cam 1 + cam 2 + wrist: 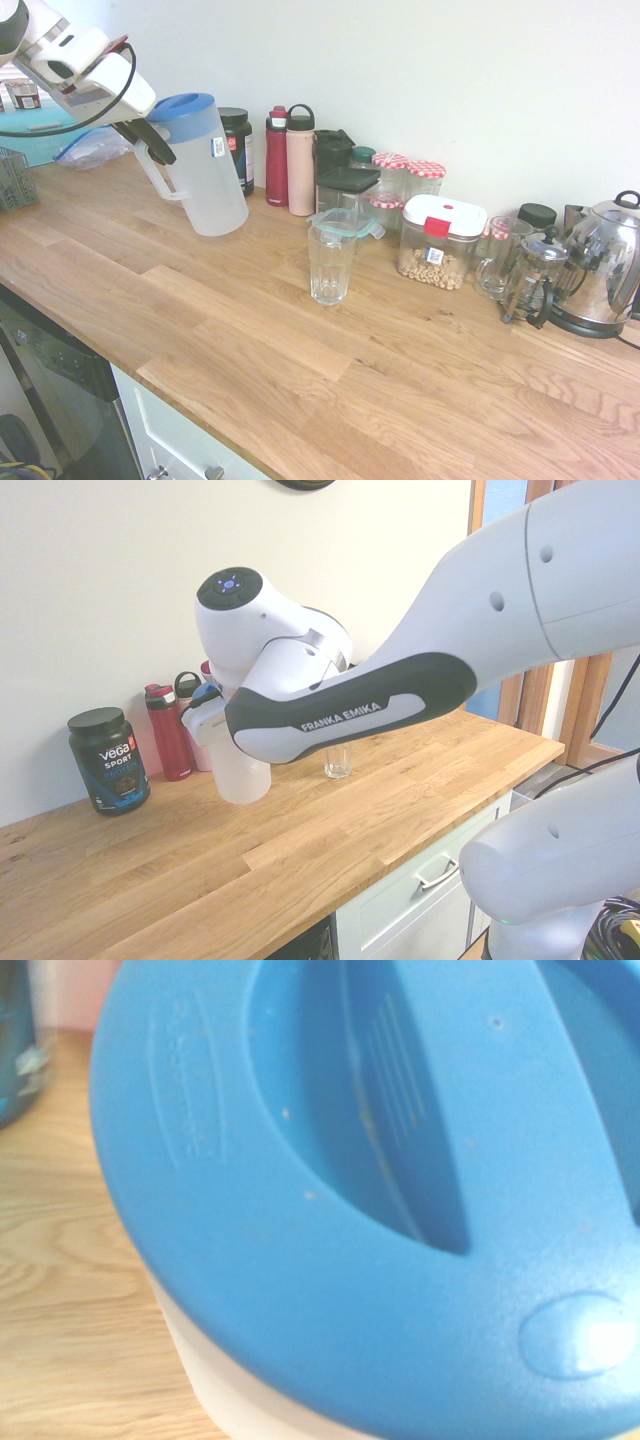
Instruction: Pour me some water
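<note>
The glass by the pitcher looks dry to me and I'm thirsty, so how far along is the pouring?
Done: the gripper is shut on the handle of the white pitcher with the blue lid.

In hand: the pitcher is tilted, its base just above the countertop.

Left: the glass stands apart and looks empty, and the pitcher must be set down and let go.

Kettle [603, 262], French press [535, 275], bottles [289, 158]
</note>
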You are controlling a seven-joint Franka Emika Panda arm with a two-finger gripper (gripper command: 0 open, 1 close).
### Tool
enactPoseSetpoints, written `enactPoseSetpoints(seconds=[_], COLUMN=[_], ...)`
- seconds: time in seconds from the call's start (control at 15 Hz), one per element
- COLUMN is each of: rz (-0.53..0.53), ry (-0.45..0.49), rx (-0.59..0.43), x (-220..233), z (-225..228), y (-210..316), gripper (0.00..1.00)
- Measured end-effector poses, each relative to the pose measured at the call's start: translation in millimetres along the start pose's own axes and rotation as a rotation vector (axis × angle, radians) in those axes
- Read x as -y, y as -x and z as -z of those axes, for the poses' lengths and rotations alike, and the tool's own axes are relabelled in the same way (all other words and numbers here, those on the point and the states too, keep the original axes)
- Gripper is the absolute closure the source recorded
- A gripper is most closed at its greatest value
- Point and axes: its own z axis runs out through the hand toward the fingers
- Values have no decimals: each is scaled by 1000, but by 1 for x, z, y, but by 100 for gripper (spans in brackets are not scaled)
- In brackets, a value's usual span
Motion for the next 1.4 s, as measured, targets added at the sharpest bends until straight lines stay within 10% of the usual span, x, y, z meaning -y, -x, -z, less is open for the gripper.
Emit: enactPoseSetpoints(seconds=[0.73,0.8,1.4], rz=[-34,-24,-14], ry=[-3,-5,32], rx=[194,189,236], x=[3,3,1], z=[-41,-41,-48], y=[13,14,28], gripper=[100,0,0])
